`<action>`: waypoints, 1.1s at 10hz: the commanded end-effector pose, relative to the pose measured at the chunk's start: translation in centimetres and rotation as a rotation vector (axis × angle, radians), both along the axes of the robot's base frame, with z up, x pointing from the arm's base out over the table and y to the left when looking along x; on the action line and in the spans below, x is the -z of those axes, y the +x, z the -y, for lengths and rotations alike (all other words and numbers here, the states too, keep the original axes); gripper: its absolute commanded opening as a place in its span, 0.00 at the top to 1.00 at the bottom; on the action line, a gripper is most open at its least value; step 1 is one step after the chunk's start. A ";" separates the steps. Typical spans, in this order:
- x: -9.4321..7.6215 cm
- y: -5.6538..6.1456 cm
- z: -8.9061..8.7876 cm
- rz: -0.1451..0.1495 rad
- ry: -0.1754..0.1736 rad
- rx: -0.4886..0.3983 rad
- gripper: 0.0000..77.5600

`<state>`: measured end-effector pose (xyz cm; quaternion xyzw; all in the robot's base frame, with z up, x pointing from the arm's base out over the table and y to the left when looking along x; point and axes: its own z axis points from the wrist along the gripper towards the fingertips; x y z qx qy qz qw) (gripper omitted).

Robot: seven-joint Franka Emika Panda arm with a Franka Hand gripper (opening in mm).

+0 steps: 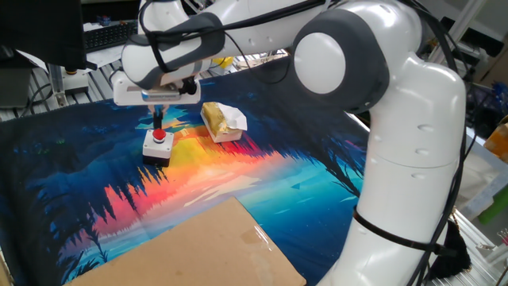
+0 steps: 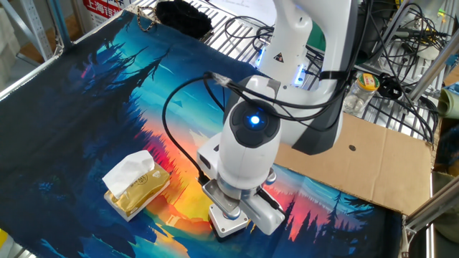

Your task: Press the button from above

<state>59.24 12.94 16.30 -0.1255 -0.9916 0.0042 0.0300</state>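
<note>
The button (image 1: pixel 158 145) has a red round cap on a low silver-grey square base and stands on the colourful mat at the left. My gripper (image 1: pixel 157 127) hangs straight above it, fingertips just over the red cap, touching or nearly so. The fingers (image 1: pixel 157 117) show as one narrow dark stalk with no gap, shut on nothing. In the other fixed view the gripper (image 2: pixel 229 208) and the wrist cover the cap, and only the button's base (image 2: pixel 224 225) shows beneath.
A yellow block with white paper (image 1: pixel 222 121) lies just right of the button, also in the other fixed view (image 2: pixel 136 184). A cardboard sheet (image 1: pixel 198 246) covers the mat's near edge. Cables and a black bundle (image 2: pixel 183 16) lie beyond the mat.
</note>
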 end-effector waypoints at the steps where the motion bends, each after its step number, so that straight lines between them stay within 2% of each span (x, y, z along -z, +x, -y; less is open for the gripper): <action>1: 0.9 -0.5 -0.1 0.013 -0.003 -0.001 1.00; 4: 1.4 -0.5 0.0 0.013 -0.004 -0.004 1.00; 6: 2.3 -0.6 -0.1 0.026 -0.004 -0.003 1.00; 7: 3.5 -0.8 -0.2 0.038 -0.004 -0.001 1.00; 11: 4.3 -1.1 -0.2 0.040 -0.004 0.000 1.00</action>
